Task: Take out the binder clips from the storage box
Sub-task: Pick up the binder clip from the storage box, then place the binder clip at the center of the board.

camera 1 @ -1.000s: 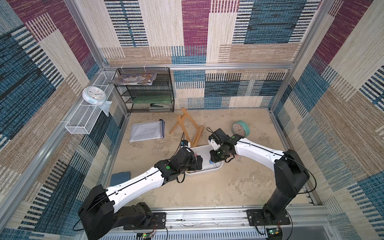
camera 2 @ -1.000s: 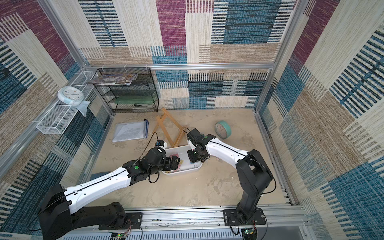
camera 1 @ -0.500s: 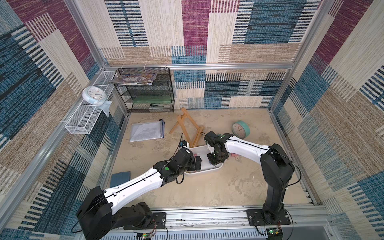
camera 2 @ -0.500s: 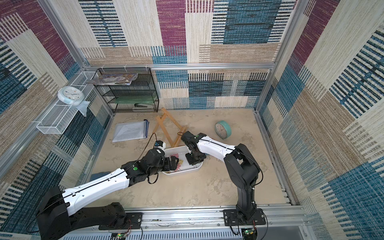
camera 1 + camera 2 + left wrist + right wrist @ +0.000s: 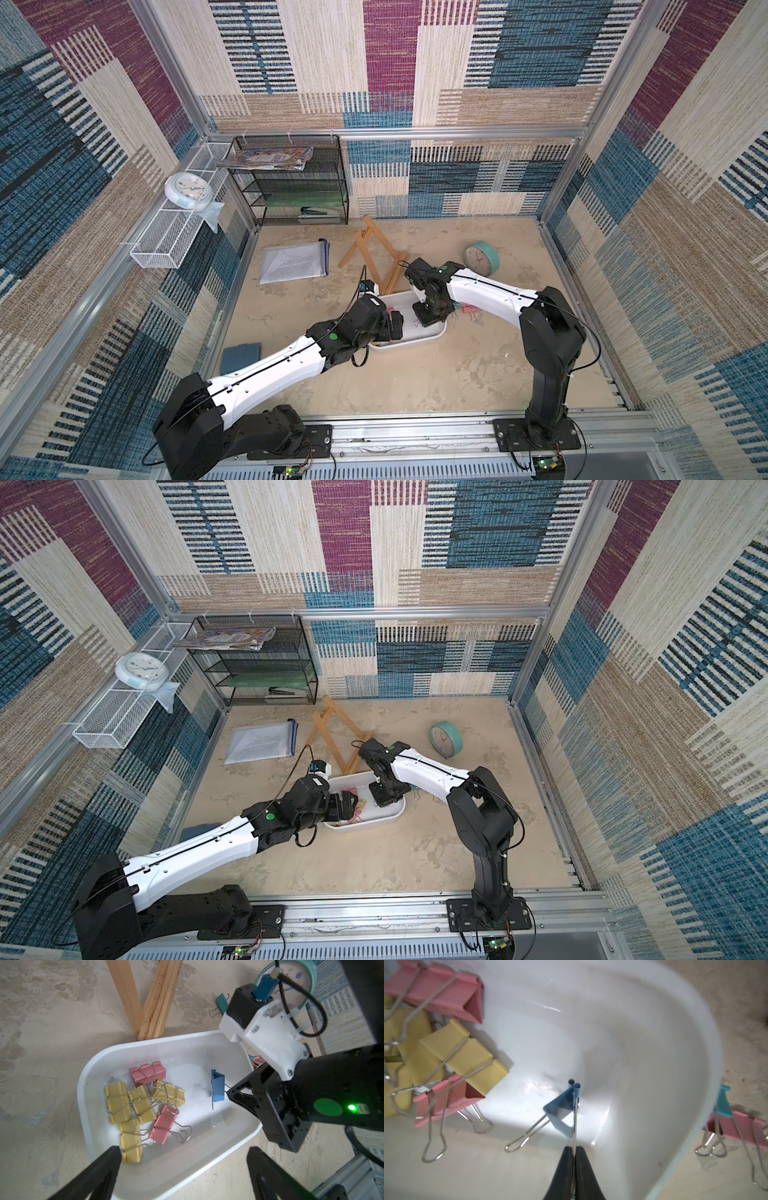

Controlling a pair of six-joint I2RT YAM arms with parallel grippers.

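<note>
The white storage box (image 5: 432,337) (image 5: 390,817) (image 5: 197,1122) (image 5: 654,1064) lies mid-table. Several yellow (image 5: 118,1103) and pink binder clips (image 5: 165,1124) are heaped at one end of it. My right gripper (image 5: 574,1148) (image 5: 228,1093) (image 5: 426,318) reaches into the other end. It is shut on one wire handle of a blue binder clip (image 5: 560,1109) (image 5: 218,1088), which stands tilted on the box floor. My left gripper (image 5: 185,1155) (image 5: 397,326) hovers wide open over the box's near wall and holds nothing. A pink clip (image 5: 737,1126) and a teal clip (image 5: 723,1103) lie on the table just outside the box.
A wooden easel (image 5: 374,253) lies just behind the box and a teal clock (image 5: 482,257) at the back right. A document pouch (image 5: 295,262) and a black mesh rack (image 5: 291,183) are at the back left. A blue pad (image 5: 241,357) lies by the left wall.
My right gripper has moved slightly down in the box and closed on the blue clip's wire handle. The left arm has barely moved.
</note>
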